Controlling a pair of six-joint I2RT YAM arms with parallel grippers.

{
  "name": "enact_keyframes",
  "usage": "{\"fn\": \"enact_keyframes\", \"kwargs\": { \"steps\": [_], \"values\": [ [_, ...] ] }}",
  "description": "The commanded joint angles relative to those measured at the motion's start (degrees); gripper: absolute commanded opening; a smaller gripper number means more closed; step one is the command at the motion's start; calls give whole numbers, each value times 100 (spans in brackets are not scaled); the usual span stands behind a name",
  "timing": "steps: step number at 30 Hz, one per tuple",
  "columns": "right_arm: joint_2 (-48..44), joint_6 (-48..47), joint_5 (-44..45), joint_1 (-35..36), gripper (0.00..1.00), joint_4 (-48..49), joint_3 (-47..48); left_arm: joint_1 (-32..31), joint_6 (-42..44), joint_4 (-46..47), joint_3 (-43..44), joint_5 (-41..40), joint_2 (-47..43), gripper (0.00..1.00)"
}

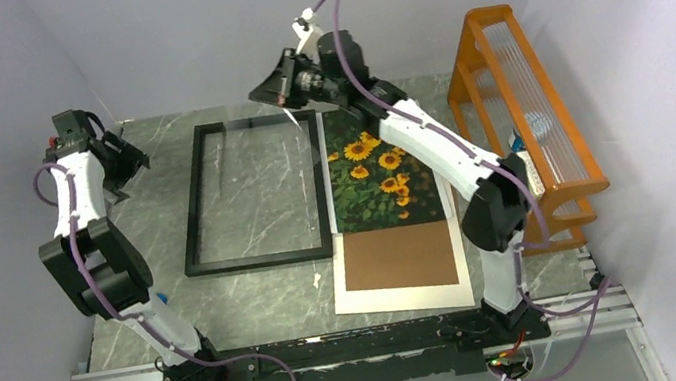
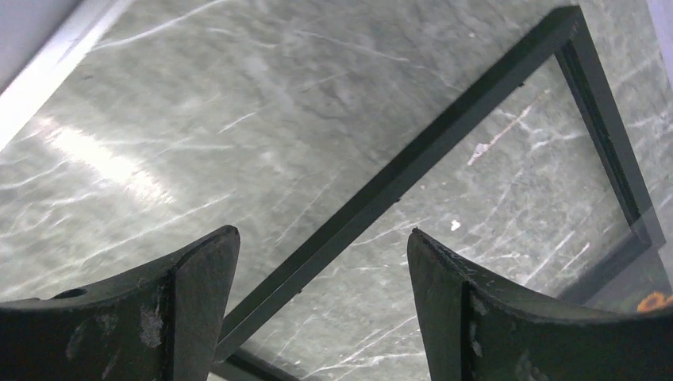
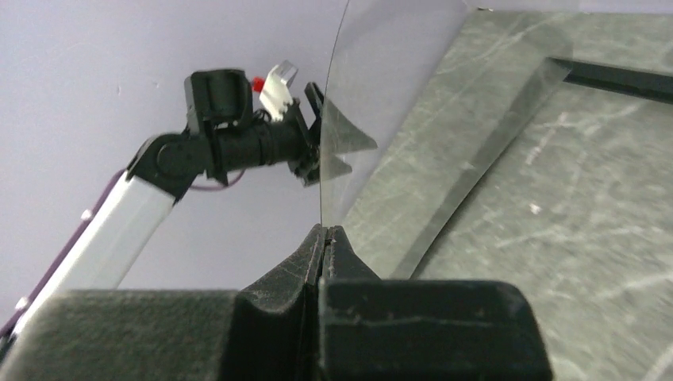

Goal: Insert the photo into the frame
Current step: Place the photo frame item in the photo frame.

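The black frame [image 1: 253, 191] lies flat on the marble table left of centre, and its left rail [image 2: 444, 135] crosses the left wrist view. To its right lies the sunflower photo [image 1: 377, 174], untouched by either gripper. My right gripper [image 1: 286, 100] hovers over the frame's far right corner. It is shut on the edge of a clear, slightly curved sheet [image 3: 381, 95] that rises from between its jaws [image 3: 326, 230]. My left gripper [image 1: 122, 162] is off the frame's left side, raised above the table. It is open [image 2: 321, 238] with nothing between its fingers.
A brown backing board [image 1: 400, 257] rests on a white mat sheet [image 1: 400, 292] just in front of the photo. An orange wooden rack [image 1: 525, 112] stands along the right wall. The left arm [image 3: 230, 143] shows through the clear sheet in the right wrist view.
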Motion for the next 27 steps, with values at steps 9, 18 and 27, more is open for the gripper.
{"fn": "enact_keyframes", "kwargs": {
  "steps": [9, 18, 27],
  "values": [
    [1202, 333, 1135, 592, 0, 1141, 681, 321, -269, -64, -613, 43, -631, 82],
    [1708, 2040, 1309, 54, 0, 2619, -887, 337, -97, 171, -425, 653, 15, 82],
    [1611, 2893, 1594, -167, 2, 2639, -1743, 374, -76, 317, -113, 1181, 651, 81]
  ]
}}
